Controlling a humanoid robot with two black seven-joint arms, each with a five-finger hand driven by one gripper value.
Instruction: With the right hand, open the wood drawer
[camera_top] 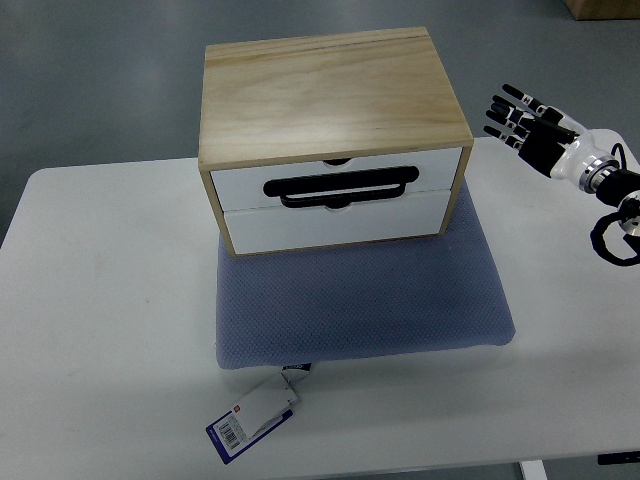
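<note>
Your right hand [525,122] hangs at the picture's right edge, beyond the far right corner of the surface [100,300]. Its dark fingers [505,113] are spread and straight, pointing left toward the box, and they hold nothing. The white wrist and a loop of black cable trail off behind it to the right. The hand is well apart from the drawer fronts and touches nothing.

To its left you have the wood drawer box [330,90], a pale wooden case with the grain showing on its top. It sits on the far part of a grey-blue cushion pad [360,300]. Two white drawer fronts face you, one over the other. Both look closed, flush with the case. A black bar handle [340,187] lies across the seam between them, running a little over half the width of the fronts, and a small notch shows at the middle of each front.

The pad lies flat on the white surface, with its near half bare. A blue and white tag [250,420] with a barcode lies off the pad's near left corner, tied to it by a short string.

The surface is white with rounded corners and bare on both sides of the pad. Beyond it you see a grey floor, and a brown cardboard box [602,8] shows at the top right corner.
</note>
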